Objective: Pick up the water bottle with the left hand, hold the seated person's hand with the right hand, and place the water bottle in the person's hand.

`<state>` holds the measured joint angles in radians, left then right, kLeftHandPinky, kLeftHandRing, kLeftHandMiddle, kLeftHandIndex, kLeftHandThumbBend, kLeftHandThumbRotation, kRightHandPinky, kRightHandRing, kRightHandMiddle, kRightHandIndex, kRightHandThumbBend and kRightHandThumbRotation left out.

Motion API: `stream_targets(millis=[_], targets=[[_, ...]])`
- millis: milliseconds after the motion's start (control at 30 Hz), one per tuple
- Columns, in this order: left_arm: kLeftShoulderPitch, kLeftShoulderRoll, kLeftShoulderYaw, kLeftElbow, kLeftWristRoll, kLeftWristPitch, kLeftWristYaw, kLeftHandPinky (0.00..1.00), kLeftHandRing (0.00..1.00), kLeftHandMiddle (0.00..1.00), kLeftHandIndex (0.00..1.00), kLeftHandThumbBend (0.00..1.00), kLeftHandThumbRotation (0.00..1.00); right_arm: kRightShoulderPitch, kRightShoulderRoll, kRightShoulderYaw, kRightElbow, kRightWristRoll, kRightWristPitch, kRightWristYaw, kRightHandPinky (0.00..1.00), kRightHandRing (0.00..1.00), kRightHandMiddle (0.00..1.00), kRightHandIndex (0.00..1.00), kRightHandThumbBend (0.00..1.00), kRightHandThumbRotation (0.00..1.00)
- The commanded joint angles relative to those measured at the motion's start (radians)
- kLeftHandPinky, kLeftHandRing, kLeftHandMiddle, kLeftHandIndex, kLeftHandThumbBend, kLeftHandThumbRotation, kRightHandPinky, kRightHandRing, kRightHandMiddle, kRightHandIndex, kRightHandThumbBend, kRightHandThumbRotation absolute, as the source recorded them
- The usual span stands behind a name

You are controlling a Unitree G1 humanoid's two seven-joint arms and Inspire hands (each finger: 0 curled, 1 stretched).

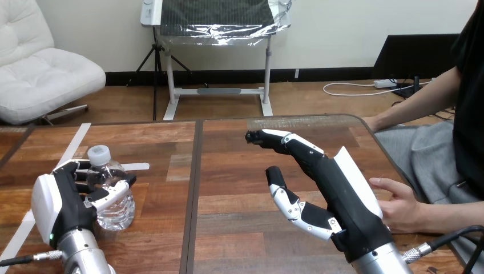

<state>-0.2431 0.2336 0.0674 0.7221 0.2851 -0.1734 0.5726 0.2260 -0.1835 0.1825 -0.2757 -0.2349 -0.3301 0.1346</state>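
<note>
A clear water bottle [110, 194] with a white cap stands on the wooden table [240, 154] at the lower left. My left hand [65, 202] is wrapped round it, fingers and thumb curled against its sides. My right hand [337, 200] is raised over the table's right half, fingers straight and pointing away to the upper left, thumb spread, holding nothing. The person's hand [399, 205] rests at the table's right edge just behind my right hand, palm partly hidden by it; whether they touch I cannot tell.
The person's other arm [411, 108] lies along the far right corner of the table. A strip of white tape [68, 151] runs across the table's left part, and a seam divides the two tabletops in the middle.
</note>
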Motion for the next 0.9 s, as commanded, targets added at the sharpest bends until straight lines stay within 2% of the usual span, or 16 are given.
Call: stream_targets(millis=[0, 267, 667, 867], targets=[[-0.054, 0.011, -0.011, 0.0, 0.022, -0.023, 0.018, 0.42, 0.43, 0.46, 0.5, 0.66, 0.0, -0.047, 0.006, -0.02, -0.044, 0.007, 0.001, -0.011, 0.88, 0.84, 0.81, 0.78, 0.03, 0.0], [-0.05, 0.012, -0.01, 0.001, 0.014, -0.038, 0.023, 0.44, 0.44, 0.47, 0.51, 0.65, 0.0, -0.047, 0.005, -0.021, -0.044, 0.005, 0.0, -0.013, 0.88, 0.84, 0.81, 0.78, 0.03, 0.0], [-0.018, -0.011, 0.001, -0.056, -0.023, -0.1, 0.001, 0.43, 0.44, 0.47, 0.51, 0.65, 0.0, -0.048, 0.003, -0.023, -0.044, 0.001, -0.002, -0.015, 0.88, 0.84, 0.81, 0.78, 0.03, 0.0], [0.004, -0.032, 0.008, -0.081, -0.073, -0.174, -0.036, 0.43, 0.44, 0.47, 0.51, 0.64, 0.0, -0.049, 0.006, -0.024, -0.037, 0.013, -0.012, -0.016, 0.81, 0.81, 0.8, 0.78, 0.03, 0.0]])
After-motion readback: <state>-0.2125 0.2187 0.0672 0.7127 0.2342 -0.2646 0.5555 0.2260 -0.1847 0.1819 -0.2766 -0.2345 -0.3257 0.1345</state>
